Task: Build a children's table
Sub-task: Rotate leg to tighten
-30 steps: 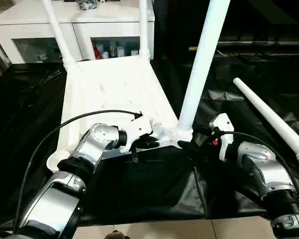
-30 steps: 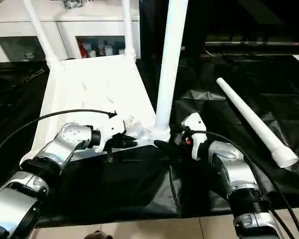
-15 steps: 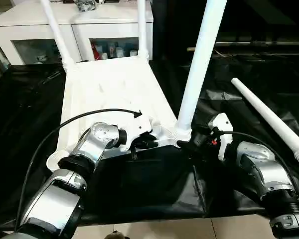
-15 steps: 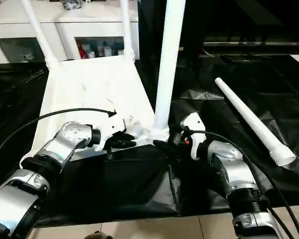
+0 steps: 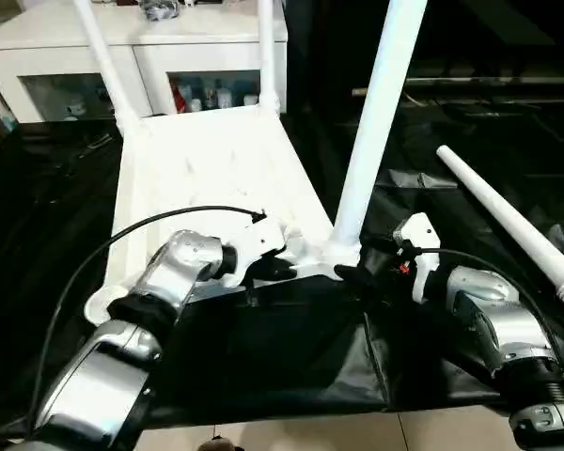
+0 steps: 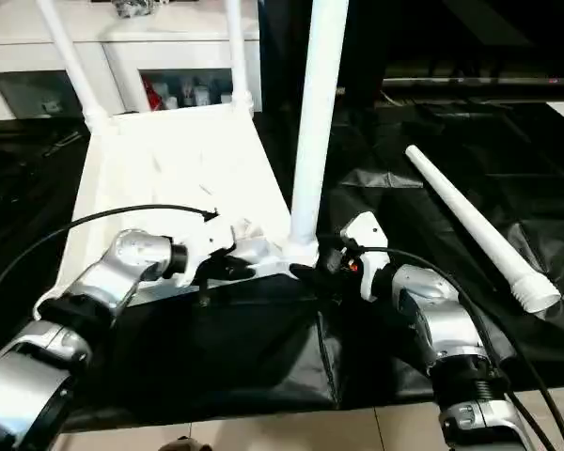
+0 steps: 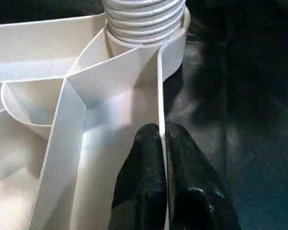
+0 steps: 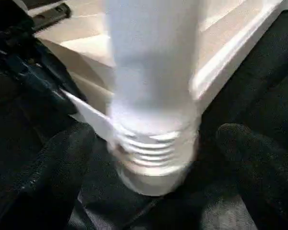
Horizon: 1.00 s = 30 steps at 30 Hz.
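Note:
The white tabletop (image 5: 207, 169) lies upside down on the black cloth. Two legs (image 5: 103, 56) (image 5: 266, 52) stand in its far corners. A third leg (image 5: 371, 132) stands in the near right corner socket, and its threaded base (image 7: 144, 19) sits in that socket. My left gripper (image 5: 282, 270) is shut on the tabletop's thin rim wall (image 7: 161, 96) just beside that socket, one finger (image 7: 141, 187) on each side. My right gripper (image 5: 352, 272) is open, with its fingers (image 8: 53, 158) spread either side of the leg's base (image 8: 153, 143). A loose leg (image 5: 508, 221) lies on the cloth to the right.
The near left corner socket (image 5: 103, 303) holds nothing. A white cabinet (image 5: 169, 56) with glass doors stands behind the work table. A metal rod (image 5: 470, 89) runs along the back right. The cloth's front edge meets the floor (image 5: 291, 432) close below my forearms.
My left gripper's fingers have closed tighter onto the rim wall. The right gripper stays open around the leg base, and both arms have hardly moved.

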Motion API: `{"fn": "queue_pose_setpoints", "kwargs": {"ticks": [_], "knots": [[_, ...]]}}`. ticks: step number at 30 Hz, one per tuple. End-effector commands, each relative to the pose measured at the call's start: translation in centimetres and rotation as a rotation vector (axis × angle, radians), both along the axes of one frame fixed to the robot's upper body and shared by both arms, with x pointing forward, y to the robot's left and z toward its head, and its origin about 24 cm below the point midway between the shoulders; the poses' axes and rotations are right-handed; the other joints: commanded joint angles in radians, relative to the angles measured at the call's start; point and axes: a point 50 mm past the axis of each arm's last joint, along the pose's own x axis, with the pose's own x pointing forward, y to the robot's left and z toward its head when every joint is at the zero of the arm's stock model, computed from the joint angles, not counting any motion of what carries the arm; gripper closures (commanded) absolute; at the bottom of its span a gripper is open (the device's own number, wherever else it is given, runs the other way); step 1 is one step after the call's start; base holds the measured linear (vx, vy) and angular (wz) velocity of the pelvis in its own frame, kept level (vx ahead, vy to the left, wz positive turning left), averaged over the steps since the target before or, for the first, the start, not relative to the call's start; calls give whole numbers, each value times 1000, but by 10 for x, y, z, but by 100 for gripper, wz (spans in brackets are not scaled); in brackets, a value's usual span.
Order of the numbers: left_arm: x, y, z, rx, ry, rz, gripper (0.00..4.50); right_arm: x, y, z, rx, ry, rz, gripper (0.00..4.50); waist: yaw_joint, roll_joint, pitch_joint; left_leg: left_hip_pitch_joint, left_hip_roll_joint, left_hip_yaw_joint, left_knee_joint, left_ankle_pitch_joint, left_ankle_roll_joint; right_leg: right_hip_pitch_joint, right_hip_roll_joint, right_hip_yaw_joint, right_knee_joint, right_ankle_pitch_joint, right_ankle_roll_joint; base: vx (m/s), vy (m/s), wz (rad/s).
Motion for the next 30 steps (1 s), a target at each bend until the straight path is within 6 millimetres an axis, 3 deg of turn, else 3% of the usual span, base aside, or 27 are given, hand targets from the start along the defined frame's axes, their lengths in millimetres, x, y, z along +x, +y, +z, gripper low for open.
{"fn": "queue_pose_setpoints", "kwargs": {"ticks": [1, 7, 14, 21, 30], "knots": [[-6, -2, -3, -9, 15, -43, 445, 4, -1, 6, -21, -24, 9, 0, -1, -10, -61, 14, 29, -6, -68, -219, 55, 51, -61, 47, -77, -180, -212, 0, 0, 0], [-11, 1, -3, -12, 13, -56, 445, 3, -3, 6, -21, -19, 30, 0, 0, -11, -63, 13, 29, -5, -65, -209, 62, 53, -62, 47, -72, -156, -219, 0, 0, 0], [-15, -1, -2, -16, 11, -69, 445, 4, 10, 1, -34, -16, 87, 0, -3, -9, -61, 14, 30, -5, -67, -214, 56, 50, -61, 47, -73, -167, -224, 0, 0, 0], [-19, -4, 0, -23, 13, -89, 445, 10, 16, 2, -31, -32, 84, 0, -2, -9, -64, 14, 30, -4, -65, -198, 60, 52, -60, 48, -65, -113, -236, 0, 0, 0], [-20, -2, 0, -5, 15, -81, 445, 13, 20, 3, 5, -36, 98, 0, -3, -9, -63, 13, 29, -4, -64, -198, 63, 51, -60, 48, -67, -130, -234, 0, 0, 0]]}}
